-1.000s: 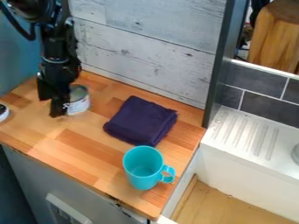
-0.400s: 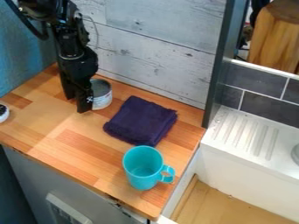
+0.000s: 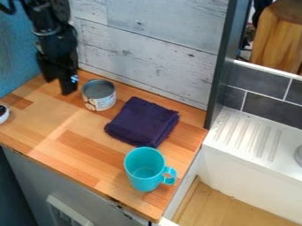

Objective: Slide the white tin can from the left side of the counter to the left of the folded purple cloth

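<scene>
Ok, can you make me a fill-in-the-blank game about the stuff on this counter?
The thing nearer to the gripper, the can or the mug, is the ____.
The mug's open end faces ____, not down.
The cloth is dark ____.
The counter has a top that looks made of ____.

Missing words: can; up; purple; wood.

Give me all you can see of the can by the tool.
The can is a short, wide cylinder, metallic-looking, with a grey rim around a darker grey, recessed-looking top. A pale label with small print and brownish patches wraps its side. It stands upright on the wooden counter, near the plank wall, between the tool and the folded purple cloth, touching neither.
</scene>
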You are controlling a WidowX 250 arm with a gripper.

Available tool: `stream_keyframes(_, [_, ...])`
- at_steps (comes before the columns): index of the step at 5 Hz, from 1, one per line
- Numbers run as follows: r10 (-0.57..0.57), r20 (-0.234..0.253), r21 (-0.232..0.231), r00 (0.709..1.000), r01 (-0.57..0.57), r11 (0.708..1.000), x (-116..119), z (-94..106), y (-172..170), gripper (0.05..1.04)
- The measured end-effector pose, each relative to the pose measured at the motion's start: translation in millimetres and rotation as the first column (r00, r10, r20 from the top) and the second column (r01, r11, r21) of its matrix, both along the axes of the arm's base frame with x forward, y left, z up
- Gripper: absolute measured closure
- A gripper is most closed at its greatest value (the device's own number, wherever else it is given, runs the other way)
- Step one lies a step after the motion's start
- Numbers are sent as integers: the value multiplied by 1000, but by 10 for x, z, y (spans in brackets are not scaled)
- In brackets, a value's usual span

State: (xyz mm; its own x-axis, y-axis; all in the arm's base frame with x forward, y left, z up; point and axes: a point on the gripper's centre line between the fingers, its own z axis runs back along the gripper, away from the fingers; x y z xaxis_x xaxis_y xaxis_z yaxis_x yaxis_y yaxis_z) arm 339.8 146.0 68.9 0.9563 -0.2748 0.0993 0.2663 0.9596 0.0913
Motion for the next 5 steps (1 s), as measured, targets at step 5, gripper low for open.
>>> stream_keyframes(5, [269, -94, 160, 959, -252, 954, -873, 66, 779, 83])
